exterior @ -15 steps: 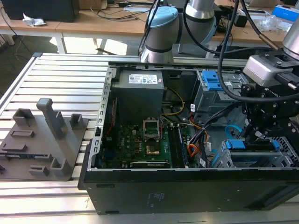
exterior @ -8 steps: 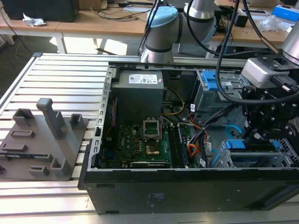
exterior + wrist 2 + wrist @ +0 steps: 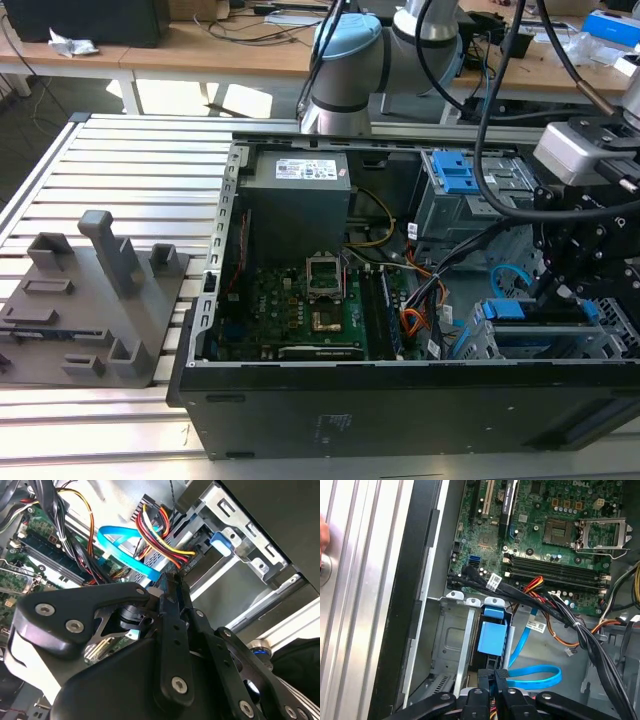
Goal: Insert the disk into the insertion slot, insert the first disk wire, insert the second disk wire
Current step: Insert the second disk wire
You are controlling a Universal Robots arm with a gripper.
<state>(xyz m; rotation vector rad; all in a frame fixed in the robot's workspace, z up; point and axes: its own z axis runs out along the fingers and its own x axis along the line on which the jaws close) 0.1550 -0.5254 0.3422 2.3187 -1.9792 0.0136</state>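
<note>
The disk [image 3: 492, 636], framed in its blue caddy, lies inside the insertion slot [image 3: 447, 640], a grey metal cage in the case's lower corner on the exterior view's right [image 3: 600, 345]. My gripper [image 3: 170, 582] hangs right at the disk's [image 3: 535, 310] connector end, fingers pressed together. The second disk wire [image 3: 125, 550], a flat light-blue cable, loops [image 3: 535, 676] and ends at my fingertips; its plug is hidden between them. A red, yellow and black wire bundle [image 3: 160, 535] runs to the disk's end just beside the gripper [image 3: 565, 290].
The open computer case holds a green motherboard [image 3: 300, 310], a grey power supply [image 3: 300, 200] and another grey bay with blue latch tabs [image 3: 455, 175]. Black cable bundles [image 3: 560, 615] cross close to the cage. A grey fixture [image 3: 90, 300] stands on the slatted table.
</note>
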